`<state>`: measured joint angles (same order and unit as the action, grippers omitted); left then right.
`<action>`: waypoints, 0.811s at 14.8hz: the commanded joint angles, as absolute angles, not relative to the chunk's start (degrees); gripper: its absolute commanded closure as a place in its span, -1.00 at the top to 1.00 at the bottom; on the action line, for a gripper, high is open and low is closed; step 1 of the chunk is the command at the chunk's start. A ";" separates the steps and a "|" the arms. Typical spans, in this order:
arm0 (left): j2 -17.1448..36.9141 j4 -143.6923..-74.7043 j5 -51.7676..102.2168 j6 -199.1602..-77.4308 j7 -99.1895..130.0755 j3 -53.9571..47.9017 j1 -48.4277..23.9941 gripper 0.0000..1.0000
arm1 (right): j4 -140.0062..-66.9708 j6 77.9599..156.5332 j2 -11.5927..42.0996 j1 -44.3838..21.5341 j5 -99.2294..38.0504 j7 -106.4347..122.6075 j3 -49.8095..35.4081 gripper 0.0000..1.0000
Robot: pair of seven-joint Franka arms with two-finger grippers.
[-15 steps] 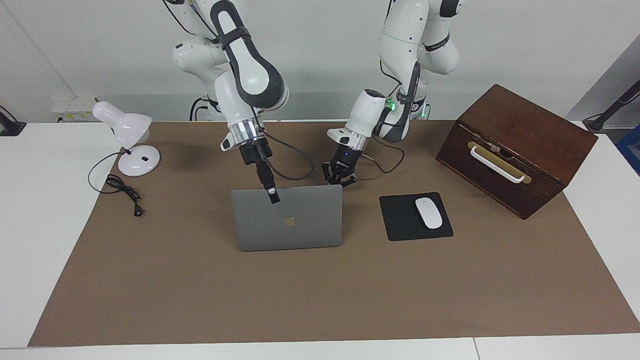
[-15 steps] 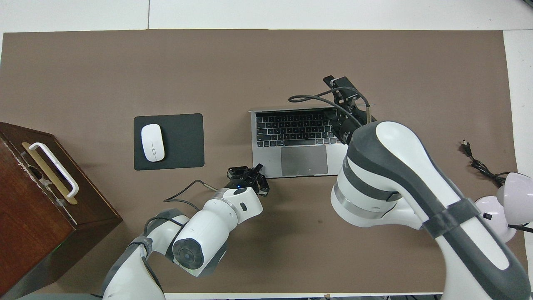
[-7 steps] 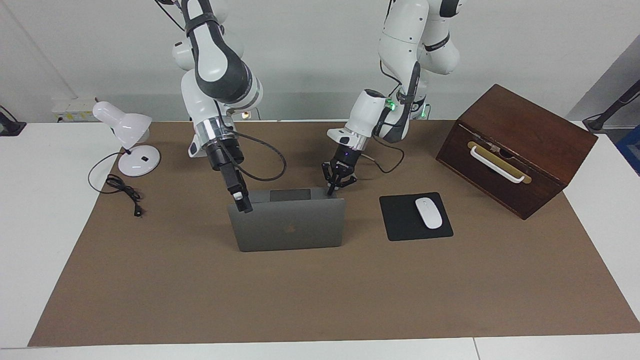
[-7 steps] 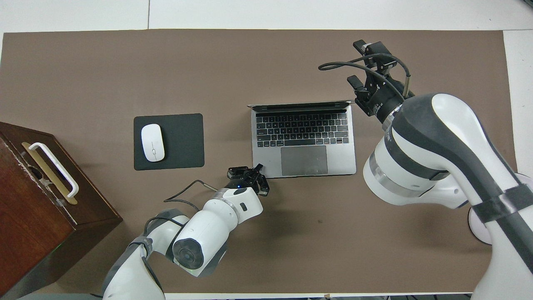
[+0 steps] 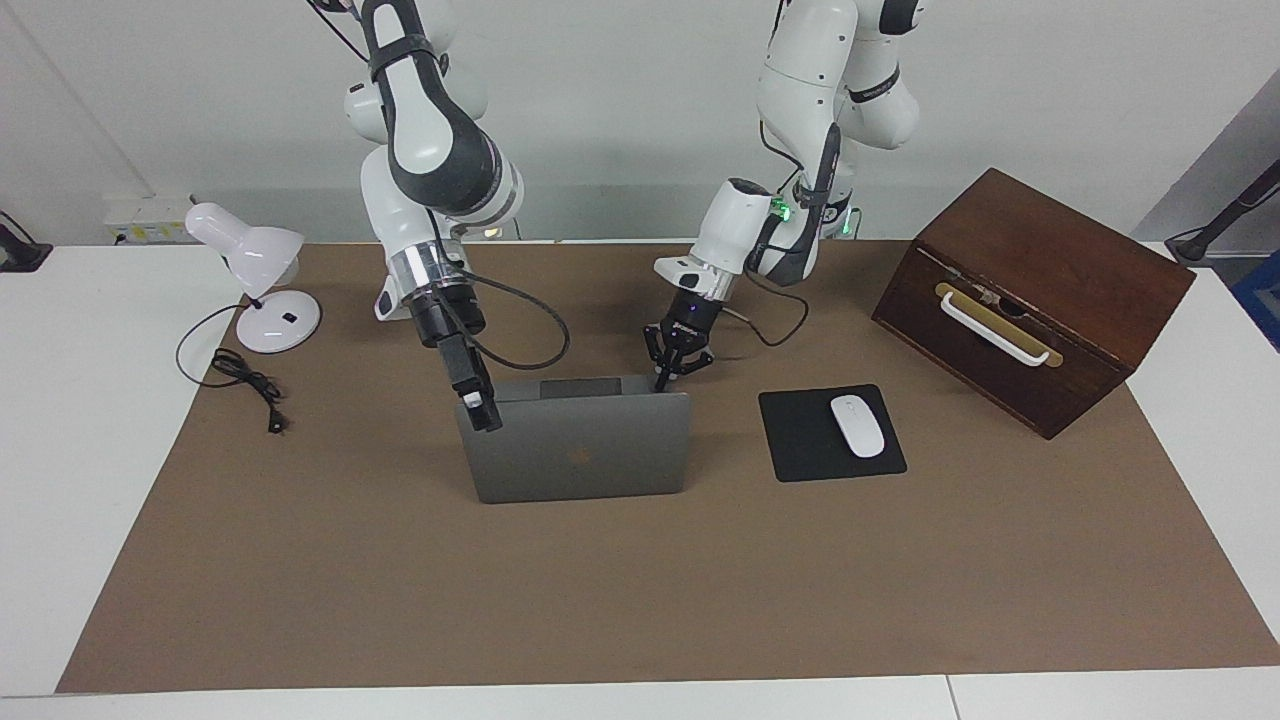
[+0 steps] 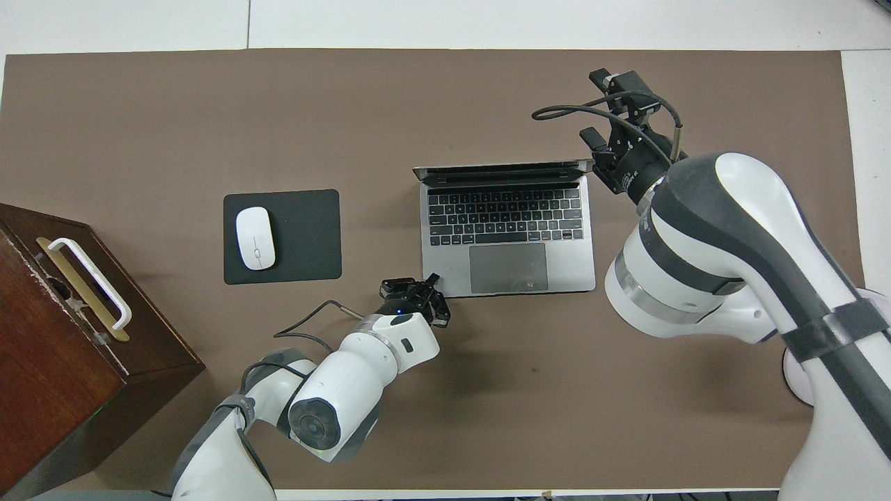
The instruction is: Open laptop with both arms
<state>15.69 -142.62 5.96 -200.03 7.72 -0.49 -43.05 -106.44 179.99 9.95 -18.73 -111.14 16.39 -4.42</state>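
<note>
My left claw (image 5: 670, 372) is clenched with nothing inside it. Its joined tips press down on the laptop (image 5: 580, 450) at the corner of the palm rest, which in the overhead view is the seven o'clock corner of the machine. I judge that the press is there to pin the base flat (a light base tends to rise with its lid).

My right claw (image 6: 602, 108) is released and grasps nothing. In the overhead view it hangs over the lid's one o'clock corner. In the facing view its tip crosses the lid's top edge at about ten o'clock, and I cannot tell whether it touches. Being at that corner lets it push the lid back without covering the keys.

The laptop sits at the middle of the brown mat (image 5: 700, 600), its keyboard (image 6: 505, 217) toward my bases. The lid is up and leans back a little, its logo side turned away from me. To my eye the opening is about done, and what is left is for me to lift both claws off without jolting the hinge.

In the overhead view the black mouse pad (image 6: 306, 236) with its white mouse (image 6: 255, 238) lies at nine o'clock from the laptop, well apart. The wooden box (image 5: 1030, 300) stands at my left arm's end of the table, and the desk lamp (image 5: 255, 270) at my right arm's end.
</note>
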 commanded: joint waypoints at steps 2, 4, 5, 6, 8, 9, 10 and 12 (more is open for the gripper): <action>18.54 -141.50 6.94 -200.83 6.86 0.26 -44.30 -1.00 | -103.72 177.72 11.25 -17.67 -110.74 17.58 -4.48 1.00; 18.81 -141.50 6.94 -200.83 6.86 0.26 -44.30 -1.00 | -101.00 177.19 12.38 -16.36 -110.57 17.58 -4.57 1.00; 18.81 -141.50 6.94 -200.83 6.86 0.26 -44.30 -1.00 | -99.16 176.58 13.18 -15.30 -110.39 17.67 -4.48 1.00; 18.81 -141.50 6.94 -200.83 6.86 0.26 -44.30 -1.00 | -97.49 175.96 14.05 -14.25 -109.00 17.58 -4.48 1.00; 18.81 -141.50 6.94 -200.83 6.86 0.26 -44.30 -1.00 | -95.02 174.04 15.37 -11.88 -103.65 17.05 -4.57 1.00; 18.81 -141.50 6.94 -200.83 6.94 0.26 -44.30 -1.00 | -94.23 172.37 15.73 -10.65 -101.10 16.18 -4.57 1.00; 18.81 -141.50 6.94 -200.83 6.94 0.26 -44.30 -1.00 | -94.04 170.44 15.82 -9.33 -98.03 15.30 -4.48 1.00; 18.81 -141.42 7.21 -200.83 7.03 0.18 -44.30 -1.00 | -93.08 166.57 16.35 -6.43 -90.57 14.33 -4.48 1.00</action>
